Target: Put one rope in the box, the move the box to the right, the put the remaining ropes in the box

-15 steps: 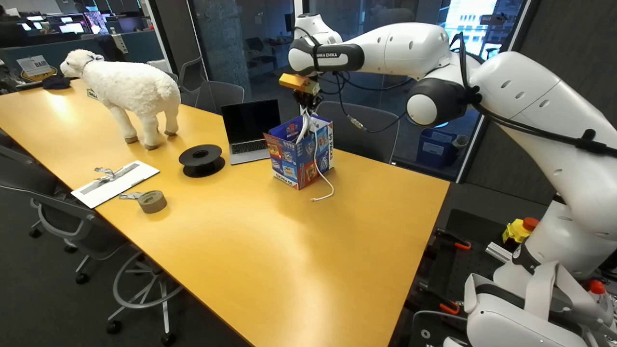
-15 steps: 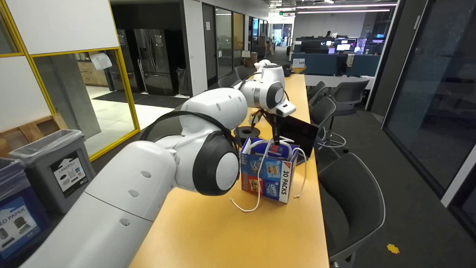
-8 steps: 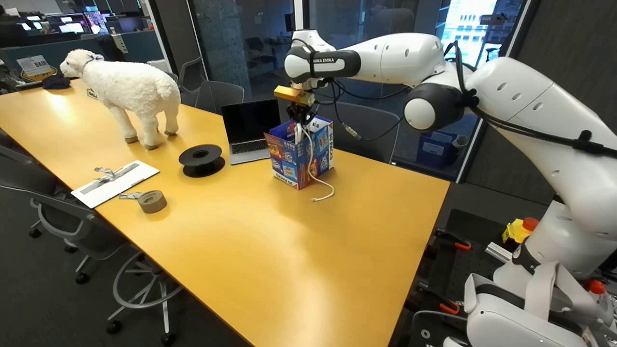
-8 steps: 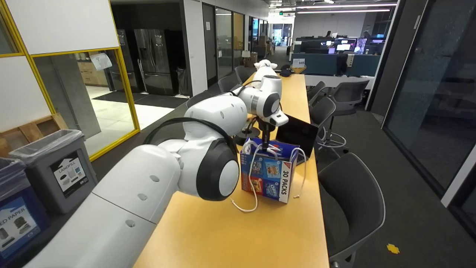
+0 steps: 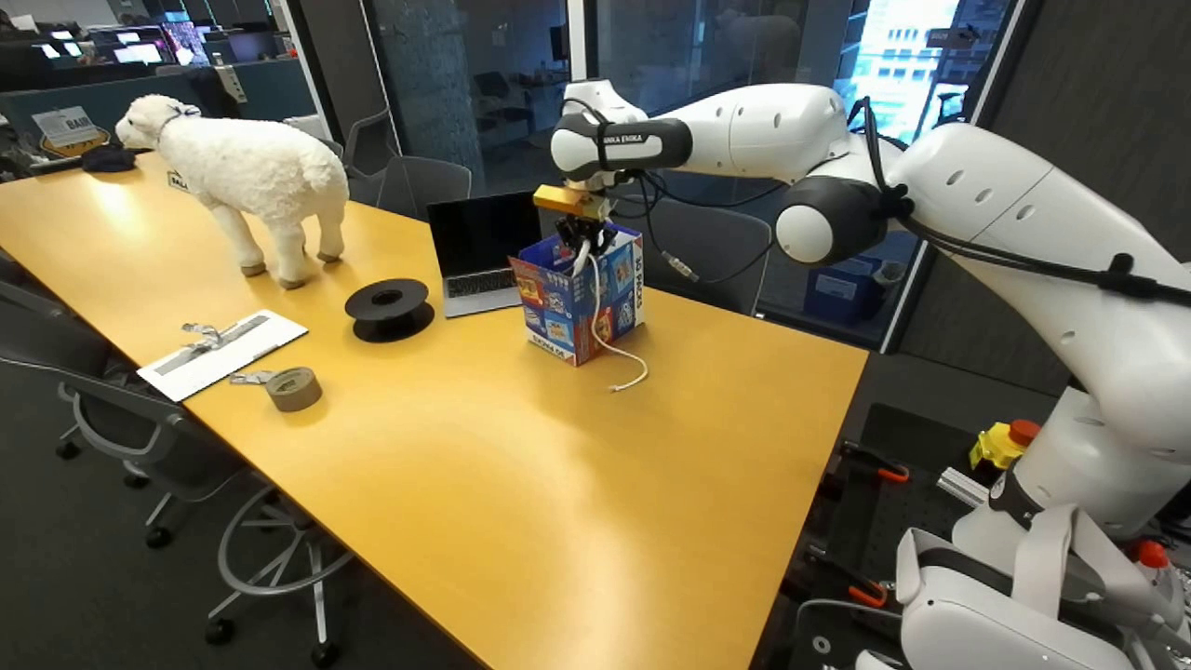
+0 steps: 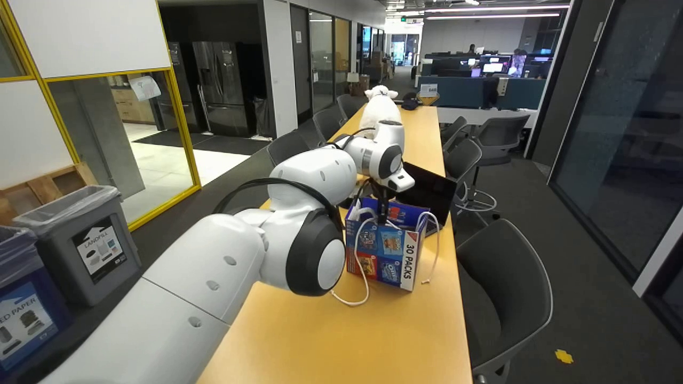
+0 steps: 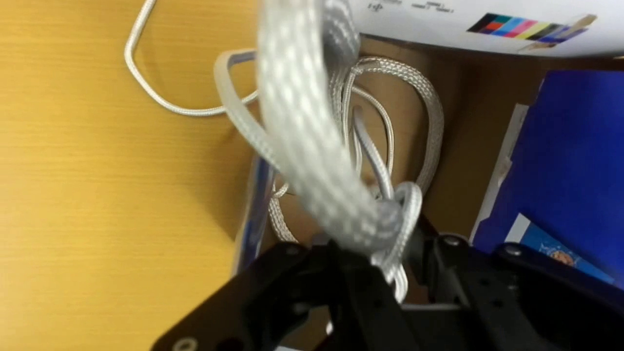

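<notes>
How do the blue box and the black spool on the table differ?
The box is angular and colourfully printed; the spool is round and plain black. The box stands taller than the spool. White ropes show in the box and hang over its sides; none shows on the spool. Both rest on the yellow table.

ropes (image 7: 434,127) partly in the box (image 5: 561,312) — one trailing onto the table (image 5: 521,484), laptop (image 6: 428,188) behind, spool (image 5: 389,316) left of laptop

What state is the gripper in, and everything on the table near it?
Snack carton: upright, top open.
White ropes: partly inside, two strands over the rim.
Gripper: at the carton's opening, rope between its jaws; grip unclear.
Laptop: open, screen dark.
Black spool: lying flat, looks empty.
</notes>
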Tool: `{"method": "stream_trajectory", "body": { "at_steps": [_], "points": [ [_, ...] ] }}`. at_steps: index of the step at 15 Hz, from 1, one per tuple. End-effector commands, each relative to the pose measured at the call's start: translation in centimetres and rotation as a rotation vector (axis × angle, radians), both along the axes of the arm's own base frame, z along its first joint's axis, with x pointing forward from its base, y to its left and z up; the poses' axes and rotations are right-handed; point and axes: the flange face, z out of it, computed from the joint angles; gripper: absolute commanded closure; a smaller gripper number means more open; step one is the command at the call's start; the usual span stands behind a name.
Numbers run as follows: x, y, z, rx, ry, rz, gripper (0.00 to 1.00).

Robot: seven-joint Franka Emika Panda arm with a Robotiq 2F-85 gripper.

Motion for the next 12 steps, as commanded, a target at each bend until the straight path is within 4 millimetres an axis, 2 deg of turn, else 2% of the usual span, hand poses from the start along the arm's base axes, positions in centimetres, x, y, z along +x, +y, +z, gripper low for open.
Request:
{"method": "stream_trajectory", "body": {
  "at_steps": [1, 6, 12],
  "points": [
    [0.2, -0.6, 1.6, -0.079, -0.018, -0.008, 0.38],
    [0.2, -1.4, 4.8, -0.188, -0.048, 0.022, 0.01],
    [0.0, -1.4, 10.7, -0.292, -0.1, 0.098, 0.0]
  ]
}}
